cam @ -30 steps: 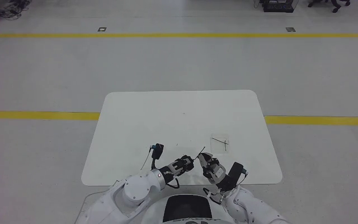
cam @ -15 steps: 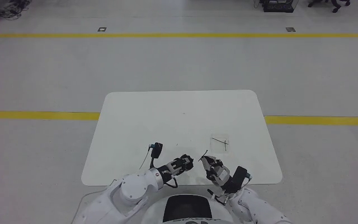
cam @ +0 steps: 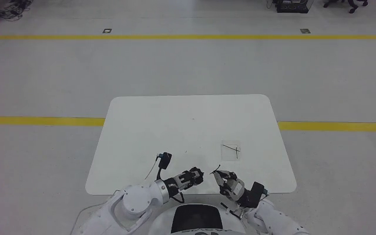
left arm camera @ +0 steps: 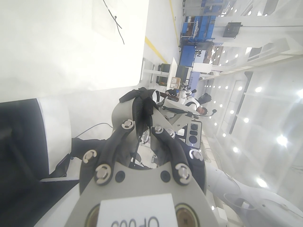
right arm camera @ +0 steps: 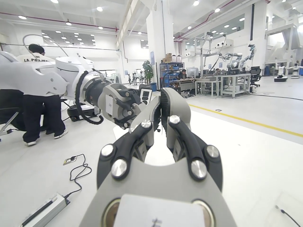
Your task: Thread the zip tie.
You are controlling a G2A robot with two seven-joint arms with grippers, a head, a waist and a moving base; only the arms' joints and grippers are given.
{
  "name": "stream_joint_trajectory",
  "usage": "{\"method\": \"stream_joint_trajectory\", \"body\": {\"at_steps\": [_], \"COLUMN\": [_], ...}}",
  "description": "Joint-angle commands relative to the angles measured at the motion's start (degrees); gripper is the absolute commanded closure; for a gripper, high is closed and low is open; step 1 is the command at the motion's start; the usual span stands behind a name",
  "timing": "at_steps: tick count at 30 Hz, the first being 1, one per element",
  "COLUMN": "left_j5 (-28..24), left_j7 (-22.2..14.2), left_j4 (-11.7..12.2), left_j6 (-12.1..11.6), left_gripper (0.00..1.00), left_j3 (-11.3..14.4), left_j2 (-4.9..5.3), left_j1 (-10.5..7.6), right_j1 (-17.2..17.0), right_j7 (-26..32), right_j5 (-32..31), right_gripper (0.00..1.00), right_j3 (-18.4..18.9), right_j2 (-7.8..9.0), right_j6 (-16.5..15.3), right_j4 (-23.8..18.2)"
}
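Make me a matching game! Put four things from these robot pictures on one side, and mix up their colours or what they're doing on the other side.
Things:
1. table
2. floor line
3. spare zip ties
4. right gripper

Clues:
A. yellow
B. shut on a thin black zip tie
C. white
D. lying crossed on the clear sheet

Pairs: 1-C, 2-A, 3-D, 4-B
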Motion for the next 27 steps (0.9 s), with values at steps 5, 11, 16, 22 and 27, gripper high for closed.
{"method": "stream_joint_trajectory", "body": {"at_steps": [5,11,16,22,27], "left_j5": [-1.13,-1.10,-0.76,-0.56,-0.41], "left_j7": [0.33,0.84,1.43,2.13,2.50], "left_j4": [0.31,0.70,0.65,0.16,-0.07], "left_j6": [-0.59,-1.07,-1.24,-1.21,-1.19], "left_gripper": [1.00,1.00,1.00,1.00,1.00], "left_j3": [0.02,0.49,1.24,1.41,1.36], "left_j2": [-0.12,-0.25,-0.37,-0.35,-0.29], "left_j1": [-0.25,-0.41,-0.47,-0.13,0.11], "right_j1": [0.67,0.65,0.37,0.41,0.41], "right_j7": [-0.86,0.27,1.02,1.27,1.34], "right_j5": [-1.42,-1.18,-1.20,-1.99,-2.35], "right_gripper": [1.00,1.00,1.00,1.00,1.00], "right_j3": [-0.58,-0.51,-0.22,-0.06,0.07], "right_j2": [0.04,-0.03,-0.33,-0.77,-1.04], "right_j6": [0.00,0.43,1.40,2.61,2.62], "right_j4": [0.48,0.14,-0.87,-0.72,-0.38]}}
